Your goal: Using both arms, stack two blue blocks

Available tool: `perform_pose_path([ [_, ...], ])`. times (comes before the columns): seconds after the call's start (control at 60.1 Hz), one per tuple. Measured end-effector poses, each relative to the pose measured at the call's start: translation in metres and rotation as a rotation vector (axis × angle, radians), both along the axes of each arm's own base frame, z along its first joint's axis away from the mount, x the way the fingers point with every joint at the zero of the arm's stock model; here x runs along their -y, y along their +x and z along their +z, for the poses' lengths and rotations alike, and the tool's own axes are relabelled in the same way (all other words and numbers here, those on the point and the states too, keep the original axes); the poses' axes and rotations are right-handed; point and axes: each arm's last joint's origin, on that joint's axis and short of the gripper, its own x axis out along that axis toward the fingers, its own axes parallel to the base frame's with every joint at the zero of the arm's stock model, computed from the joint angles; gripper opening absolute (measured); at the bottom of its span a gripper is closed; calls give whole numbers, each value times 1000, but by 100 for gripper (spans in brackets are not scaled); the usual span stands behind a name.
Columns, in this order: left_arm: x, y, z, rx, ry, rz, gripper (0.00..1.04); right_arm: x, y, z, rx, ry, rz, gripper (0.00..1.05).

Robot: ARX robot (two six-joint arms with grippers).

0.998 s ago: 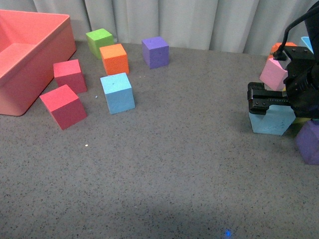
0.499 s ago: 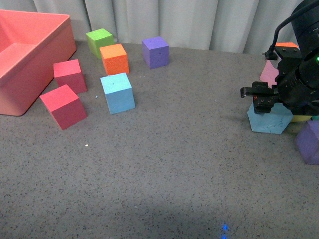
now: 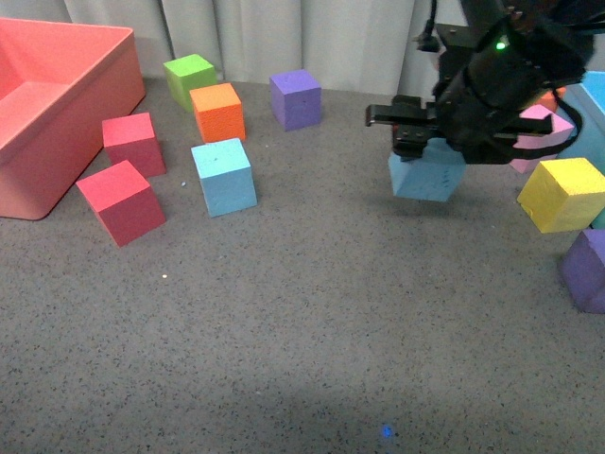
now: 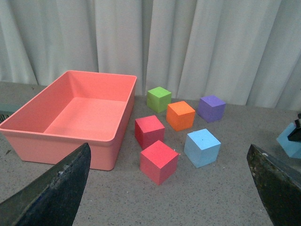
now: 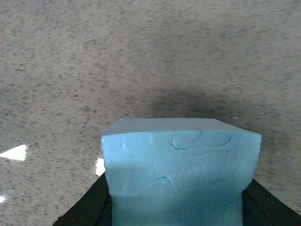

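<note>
Item one: light sky-blue foam cube with a creased face (image 3: 427, 178), clamped at its top between the jaws of the black right end effector (image 3: 427, 151). It is lifted clear of the grey speckled tabletop (image 3: 312, 322), slightly tilted, right of centre, and the right wrist view shows a shadow on the surface beyond it. Item two: plain light sky-blue foam cube (image 3: 224, 177), standing on the tabletop left of centre, well apart from the first. Neighbouring stock: orange foam cube (image 3: 217, 112) just behind the plain blue one; lime-green foam cube (image 3: 188, 78) behind the orange; purple foam cube (image 3: 295, 98) near the white curtain (image 3: 350, 38). Two red foam cubes, one farther back (image 3: 132, 144) and one nearer and turned at an angle (image 3: 120, 201), lie beside the coral-pink plastic bin (image 3: 95, 123) at far left. Right side: yellow foam cube (image 3: 562, 194), tilted; pink foam cube (image 3: 541, 121), mostly hidden behind the arm; a second purple foam cube (image 3: 588, 270) cut off by the edge. Left end effector (image 4: 168, 148): seen only in its own wrist view, dark fingers (image 4: 56, 188) spread wide, holding nothing.
</note>
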Motion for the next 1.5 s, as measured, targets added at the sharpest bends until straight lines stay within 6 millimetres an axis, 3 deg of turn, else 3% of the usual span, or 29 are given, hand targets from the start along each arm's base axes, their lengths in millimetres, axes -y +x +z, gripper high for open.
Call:
perform_pose_path([
  [0.166, 0, 0, 0, 0, 0, 0, 98, -31, 4, -15, -51, -2, 11, 48],
  [0.299, 0, 0, 0, 0, 0, 0, 98, -43, 6, -24, -87, -15, 5, 48],
  [0.615, 0, 0, 0, 0, 0, 0, 98, -49, 7, -28, -94, -21, 14, 48],
  [0.932, 0, 0, 0, 0, 0, 0, 98, -49, 5, -21, -63, 2, 20, 97],
  [1.297, 0, 0, 0, 0, 0, 0, 98, -42, -8, 27, 108, -30, 48, 95],
  [1.381, 0, 0, 0, 0, 0, 0, 98, -36, -11, 26, 357, -113, 10, 85],
  [1.497, 0, 0, 0, -1, 0, 2, 98, -8, -45, 14, 680, -118, -27, 66],
])
